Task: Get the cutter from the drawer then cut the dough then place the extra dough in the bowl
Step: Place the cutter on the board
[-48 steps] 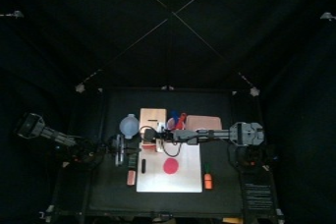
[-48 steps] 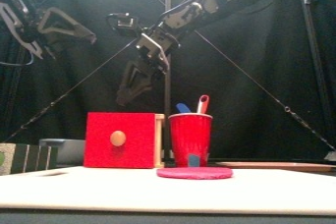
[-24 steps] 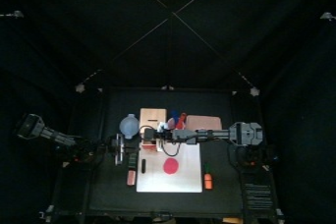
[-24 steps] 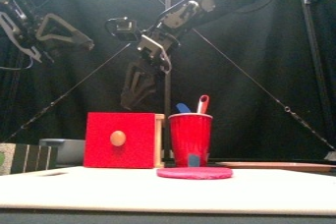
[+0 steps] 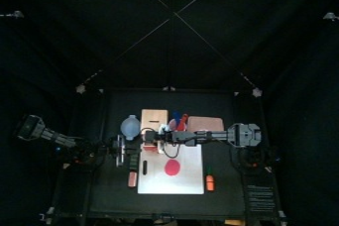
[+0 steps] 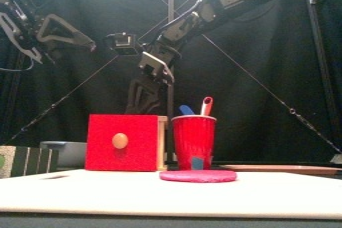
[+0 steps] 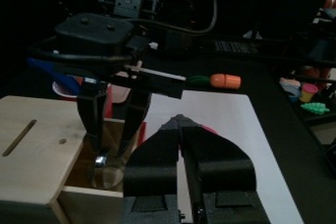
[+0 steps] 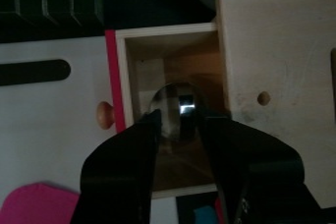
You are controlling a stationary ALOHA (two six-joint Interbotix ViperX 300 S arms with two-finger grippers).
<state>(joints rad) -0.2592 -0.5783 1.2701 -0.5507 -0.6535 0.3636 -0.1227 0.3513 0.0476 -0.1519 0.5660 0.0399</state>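
Overhead, the right arm stretches across to the wooden box (image 5: pixel 155 121) beside the bowl (image 5: pixel 130 126). Red dough (image 5: pixel 172 170) lies flat on the white board (image 5: pixel 193 159).

Front view: the drawer (image 6: pixel 127 142) shows its red face, with the red cup (image 6: pixel 194 140) just beside it.

Left wrist view: the left gripper (image 7: pixel 179 122) has its jaws pressed together, near the board.

Both wrist views show the cutter (image 8: pixel 176 100), a shiny metal ring inside the open drawer. It sits between the slightly parted jaws of the right gripper (image 8: pixel 178 117).

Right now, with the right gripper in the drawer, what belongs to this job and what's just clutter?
Job: cutter, open drawer, red dough, white board, bowl, right gripper.
Lying about: red cup with knives, green and pink toy left of board, orange one at its right.
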